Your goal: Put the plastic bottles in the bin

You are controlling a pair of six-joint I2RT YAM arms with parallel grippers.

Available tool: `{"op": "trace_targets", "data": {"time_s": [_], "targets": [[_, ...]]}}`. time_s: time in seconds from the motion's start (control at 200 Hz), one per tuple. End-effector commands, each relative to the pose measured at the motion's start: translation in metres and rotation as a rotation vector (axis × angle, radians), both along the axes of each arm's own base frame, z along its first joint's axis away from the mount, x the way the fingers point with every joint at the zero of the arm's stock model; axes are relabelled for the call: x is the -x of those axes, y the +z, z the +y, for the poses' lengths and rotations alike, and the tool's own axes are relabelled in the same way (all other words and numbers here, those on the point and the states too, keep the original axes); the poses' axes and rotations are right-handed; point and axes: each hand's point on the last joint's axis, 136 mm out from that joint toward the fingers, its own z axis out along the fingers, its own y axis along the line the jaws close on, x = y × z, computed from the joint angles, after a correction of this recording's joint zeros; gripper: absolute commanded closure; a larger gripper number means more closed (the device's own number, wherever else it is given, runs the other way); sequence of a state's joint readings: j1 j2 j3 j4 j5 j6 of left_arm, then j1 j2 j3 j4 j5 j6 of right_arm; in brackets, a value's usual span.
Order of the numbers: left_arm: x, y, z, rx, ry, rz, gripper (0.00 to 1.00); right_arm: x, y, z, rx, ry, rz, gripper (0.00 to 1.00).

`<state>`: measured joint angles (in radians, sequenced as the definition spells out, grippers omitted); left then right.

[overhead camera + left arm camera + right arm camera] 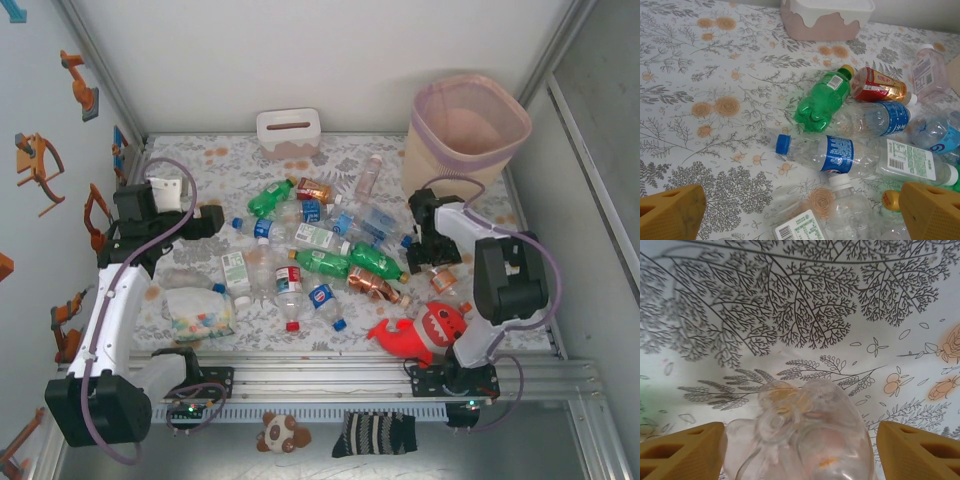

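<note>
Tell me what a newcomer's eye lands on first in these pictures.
First, the heap of plastic bottles strewn across the middle of the flowered table, green ones standing out among the clear. Next, the tall cream bin with its pink liner at the far right corner, and the red plush shark at the near edge on the right.

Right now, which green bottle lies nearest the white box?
The yellow-capped green bottle at the pile's far-left edge; the other two lie nearer the table's front edge.
</note>
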<state>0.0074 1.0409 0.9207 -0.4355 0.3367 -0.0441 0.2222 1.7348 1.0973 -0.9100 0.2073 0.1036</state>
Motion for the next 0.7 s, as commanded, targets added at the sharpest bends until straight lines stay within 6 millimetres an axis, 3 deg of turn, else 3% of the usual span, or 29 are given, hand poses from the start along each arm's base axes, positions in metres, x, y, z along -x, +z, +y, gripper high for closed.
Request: {"op": "trace_targets", "data": {"time_s": [0.0,0.315,0.691], "targets": [[0.004,-0.005,0.000,0.000,-0.009,0.015,0.02,-0.005,0.004,-0.007,0.074,0.050,0.019,0.23],[0.005,-0.007,0.003,-0.008,0.001,0.021,0.02,-0.005,0.001,-0.018,0.151,0.087,0.050,0.29],[0.005,-0.007,0.005,-0.012,0.009,0.018,0.02,-0.009,0.010,-0.015,0.153,0.094,0.010,0.36]]}}
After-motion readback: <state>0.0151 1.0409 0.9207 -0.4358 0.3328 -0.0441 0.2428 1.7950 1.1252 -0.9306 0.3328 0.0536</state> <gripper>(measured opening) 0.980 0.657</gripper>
